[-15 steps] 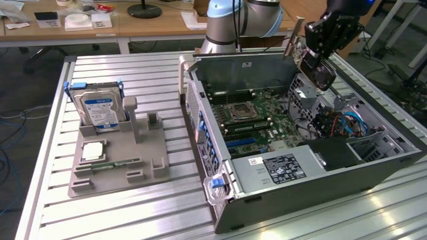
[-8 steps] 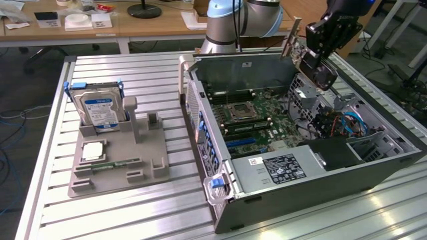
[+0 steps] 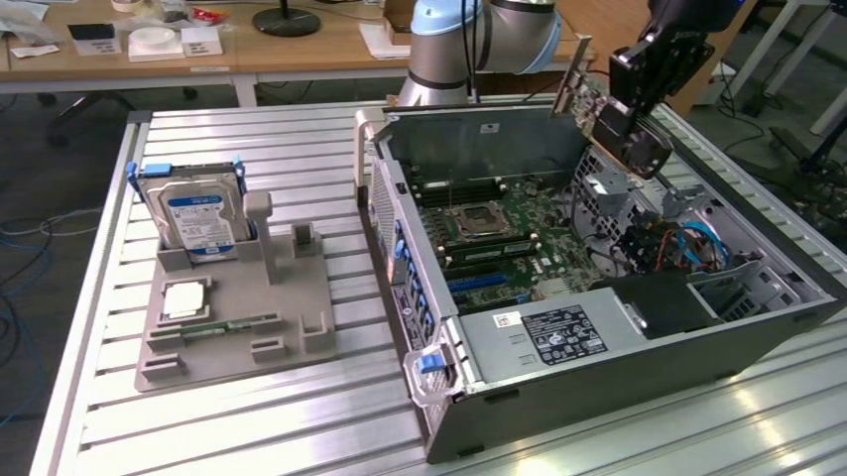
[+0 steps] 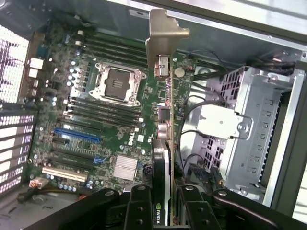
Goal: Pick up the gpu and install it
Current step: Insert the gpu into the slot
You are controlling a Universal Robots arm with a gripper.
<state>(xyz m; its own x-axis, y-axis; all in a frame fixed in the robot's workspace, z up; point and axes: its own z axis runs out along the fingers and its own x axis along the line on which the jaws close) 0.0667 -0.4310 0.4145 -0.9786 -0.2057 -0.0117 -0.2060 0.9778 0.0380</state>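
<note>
the gpu (image 4: 162, 165) is in your gripper (image 4: 163, 203), pinched edge-on between the two fingers (image 4: 139, 206), which are drawn nearly together on its cooler end. it reaches out beyond the gripper, silver bracket (image 4: 165, 36) furthest away, over the open case (image 3: 636, 367) and clear of the motherboard (image 4: 120, 124). judge it light and stiff but fragile: a thin board with exposed parts. hold it by the flat faces near the cooler, as you do, not by the bracket. past the gripper, on the board, lie the blue slot (image 4: 76, 134), cpu socket (image 4: 117, 81) and heatsink (image 4: 125, 166). on the card's other side the drive cage (image 4: 259, 129) and loose cables (image 3: 681, 243) crowd close and could snag the bracket.
</note>
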